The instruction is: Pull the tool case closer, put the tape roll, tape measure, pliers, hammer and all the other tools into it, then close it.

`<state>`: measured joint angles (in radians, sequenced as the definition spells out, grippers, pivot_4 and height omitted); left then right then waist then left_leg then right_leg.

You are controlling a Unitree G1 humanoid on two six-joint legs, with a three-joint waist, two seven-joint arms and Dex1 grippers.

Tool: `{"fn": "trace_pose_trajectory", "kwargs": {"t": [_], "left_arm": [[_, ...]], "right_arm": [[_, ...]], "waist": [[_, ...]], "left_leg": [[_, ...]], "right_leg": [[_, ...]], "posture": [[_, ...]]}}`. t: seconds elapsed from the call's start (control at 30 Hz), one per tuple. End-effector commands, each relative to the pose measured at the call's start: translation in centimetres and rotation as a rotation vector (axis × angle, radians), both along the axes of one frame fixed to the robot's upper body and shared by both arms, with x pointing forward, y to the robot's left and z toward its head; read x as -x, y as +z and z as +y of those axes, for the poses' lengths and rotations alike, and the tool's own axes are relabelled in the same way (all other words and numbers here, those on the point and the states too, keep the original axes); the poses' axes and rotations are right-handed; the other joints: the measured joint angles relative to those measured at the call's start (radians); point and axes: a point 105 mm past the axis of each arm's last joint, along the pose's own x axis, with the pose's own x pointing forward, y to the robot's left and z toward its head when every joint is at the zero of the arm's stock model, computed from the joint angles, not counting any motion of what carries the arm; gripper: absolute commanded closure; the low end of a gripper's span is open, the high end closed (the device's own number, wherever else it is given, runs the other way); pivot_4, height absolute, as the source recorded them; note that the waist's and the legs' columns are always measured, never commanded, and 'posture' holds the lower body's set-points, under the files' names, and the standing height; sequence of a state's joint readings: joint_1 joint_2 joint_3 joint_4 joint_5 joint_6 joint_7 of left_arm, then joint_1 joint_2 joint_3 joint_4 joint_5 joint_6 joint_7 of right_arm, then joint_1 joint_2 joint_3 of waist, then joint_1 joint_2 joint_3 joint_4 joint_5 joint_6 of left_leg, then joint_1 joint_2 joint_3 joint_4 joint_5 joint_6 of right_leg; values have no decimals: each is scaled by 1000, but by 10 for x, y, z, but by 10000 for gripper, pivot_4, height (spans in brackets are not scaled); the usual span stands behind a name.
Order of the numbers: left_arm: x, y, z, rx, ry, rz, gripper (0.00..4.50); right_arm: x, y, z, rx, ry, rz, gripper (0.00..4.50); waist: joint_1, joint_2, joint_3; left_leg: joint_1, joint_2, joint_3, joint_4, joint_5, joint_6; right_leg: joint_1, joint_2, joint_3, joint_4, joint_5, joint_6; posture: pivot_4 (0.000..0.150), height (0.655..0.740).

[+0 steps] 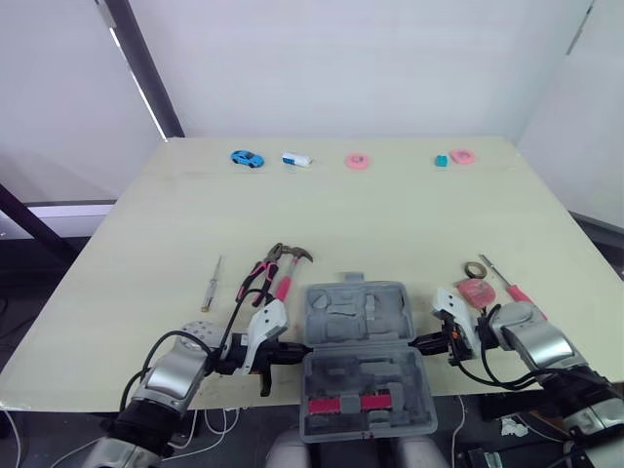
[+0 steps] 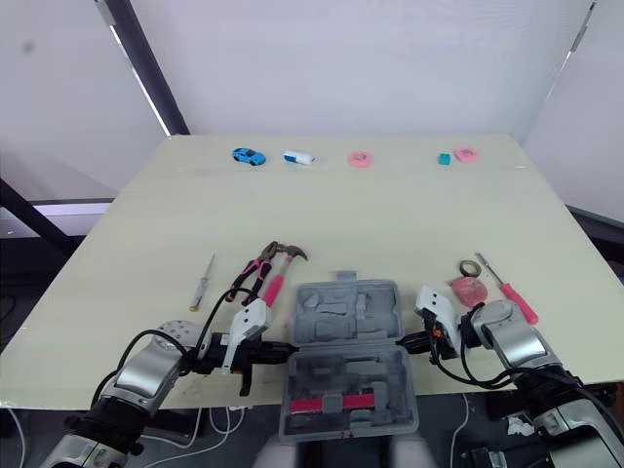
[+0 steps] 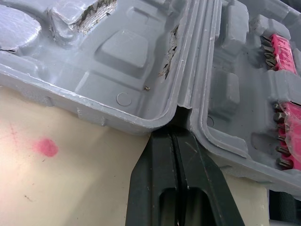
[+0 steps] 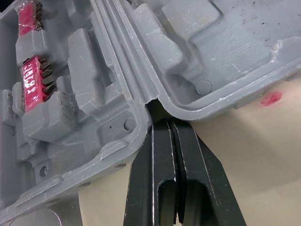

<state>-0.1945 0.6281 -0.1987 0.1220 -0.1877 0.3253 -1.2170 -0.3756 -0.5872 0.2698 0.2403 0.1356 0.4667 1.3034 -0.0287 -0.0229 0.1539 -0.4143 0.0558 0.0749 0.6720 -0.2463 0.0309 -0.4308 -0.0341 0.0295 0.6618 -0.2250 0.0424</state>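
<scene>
The grey tool case [image 1: 363, 373] lies open at the table's near edge, lid half farther away, pink bit holders [image 1: 346, 404] in the near half. My left gripper [image 3: 176, 128] is shut, its tips set into the hinge notch on the case's left side. My right gripper [image 4: 169, 123] is shut too, with its tips in the hinge notch on the right side. Pink-handled pliers [image 1: 259, 274] and a hammer [image 1: 290, 267] lie left of the lid, a slim screwdriver [image 1: 212, 283] farther left. A tape roll [image 1: 475, 268], pink tape measure [image 1: 476, 291] and red screwdriver [image 1: 509, 285] lie to the right.
A grey disc [image 1: 199, 333] is part of my left arm. Along the far edge stand a blue toy car [image 1: 247, 158], a white and blue item [image 1: 296, 159], two pink rings [image 1: 358, 161] [image 1: 463, 156] and a teal block [image 1: 441, 160]. The case overhangs the near table edge.
</scene>
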Motion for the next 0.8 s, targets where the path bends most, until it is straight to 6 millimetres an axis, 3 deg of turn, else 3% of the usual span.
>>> {"fn": "trace_pose_trajectory", "kwargs": {"t": [0.03, 0.8], "left_arm": [[-2, -1, -4, 1, -1, -10, 44723], [-11, -2, -2, 4, 23, -33, 44723]], "right_arm": [[-3, 5, -1, -7, 1, -32, 45000], [-6, 6, -7, 9, -14, -45, 45000]], "waist": [[2, 0, 0], [17, 0, 0]], "left_leg": [[0, 0, 0, 0, 0, 0], [0, 0, 0, 4, 0, 0]], "right_leg": [[0, 0, 0, 0, 0, 0], [2, 0, -1, 1, -2, -3]], "posture": [[1500, 7395], [1500, 7395]]}}
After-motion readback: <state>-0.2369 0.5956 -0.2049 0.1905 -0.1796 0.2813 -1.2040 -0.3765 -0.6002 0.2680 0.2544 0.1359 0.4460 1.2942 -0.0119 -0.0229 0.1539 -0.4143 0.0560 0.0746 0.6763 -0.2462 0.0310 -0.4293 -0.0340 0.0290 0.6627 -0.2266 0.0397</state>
